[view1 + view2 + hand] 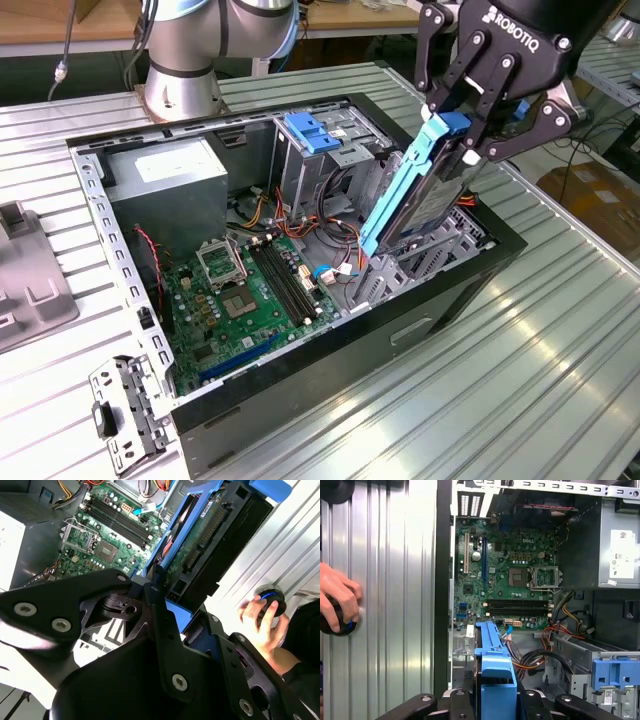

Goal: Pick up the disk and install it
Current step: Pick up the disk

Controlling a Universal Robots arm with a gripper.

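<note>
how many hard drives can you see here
1. The disk is clamped in the gripper, tilted, with its lower end down at the open computer case on the exterior view's right. More could be hidden inside the metal drive cage.

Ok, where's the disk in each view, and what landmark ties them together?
Exterior view: disk tilted in the gripper, over the case at the exterior view's right.
Second wrist view: disk, circuit side showing.
First wrist view: disk edge-on, blue rail facing.
Shared landmark: the green motherboard.
</note>
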